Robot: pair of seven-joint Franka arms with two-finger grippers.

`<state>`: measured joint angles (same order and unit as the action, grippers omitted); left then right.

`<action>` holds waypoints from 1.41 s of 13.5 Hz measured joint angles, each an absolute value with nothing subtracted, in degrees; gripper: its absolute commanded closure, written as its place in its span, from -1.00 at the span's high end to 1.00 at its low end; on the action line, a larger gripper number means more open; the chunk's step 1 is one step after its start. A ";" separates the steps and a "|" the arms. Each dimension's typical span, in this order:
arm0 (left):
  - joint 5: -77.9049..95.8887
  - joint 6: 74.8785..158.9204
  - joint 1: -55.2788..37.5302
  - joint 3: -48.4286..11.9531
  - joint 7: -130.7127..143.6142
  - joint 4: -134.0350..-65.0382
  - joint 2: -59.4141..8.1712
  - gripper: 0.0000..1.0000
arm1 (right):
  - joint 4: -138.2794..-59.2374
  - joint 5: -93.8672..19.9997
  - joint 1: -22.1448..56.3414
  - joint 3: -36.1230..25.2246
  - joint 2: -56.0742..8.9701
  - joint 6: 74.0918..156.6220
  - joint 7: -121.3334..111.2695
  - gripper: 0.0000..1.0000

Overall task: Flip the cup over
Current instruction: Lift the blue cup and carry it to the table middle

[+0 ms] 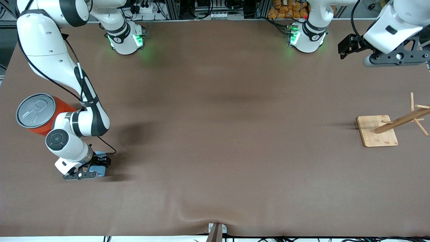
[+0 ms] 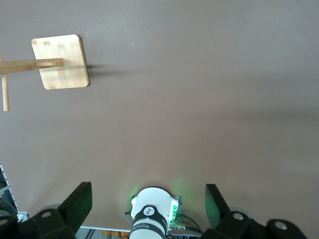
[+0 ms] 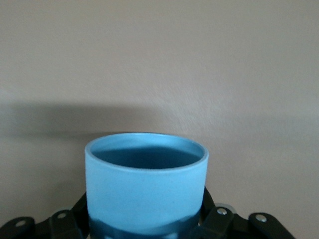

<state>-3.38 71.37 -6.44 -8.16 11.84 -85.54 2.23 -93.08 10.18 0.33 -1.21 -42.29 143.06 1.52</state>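
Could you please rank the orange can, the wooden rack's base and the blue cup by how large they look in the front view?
1. Orange can, largest.
2. Wooden rack's base.
3. Blue cup, smallest, though the right end effector shut on it hides most of it.

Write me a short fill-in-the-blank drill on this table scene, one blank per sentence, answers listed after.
1. The right gripper is shut on the small light-blue plastic ____.
2. The large orange can with the grey pull-tab lid stands at the ____ arm's end of the table.
3. The left gripper waits above the table with its fingers ____.
4. The wooden rack has a flat ____ base.

Answers: cup; right; open; square
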 measured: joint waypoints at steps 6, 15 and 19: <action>-3.39 71.57 -6.39 -8.54 12.11 -85.47 1.47 1.00 | -89.85 10.39 9.20 0.18 -38.49 142.35 -3.91 0.24; -3.53 82.24 -1.37 -7.87 12.51 -86.57 0.69 1.00 | -88.99 11.53 23.03 7.07 -37.56 142.55 -14.27 0.24; -3.51 88.98 0.52 -7.83 12.47 -90.93 0.54 1.00 | -89.11 17.88 33.73 7.04 -38.92 146.05 -14.17 0.24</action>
<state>-3.51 88.98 0.52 -7.83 12.47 -90.93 0.54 -89.11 17.88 33.73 7.04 -38.92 146.05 -14.17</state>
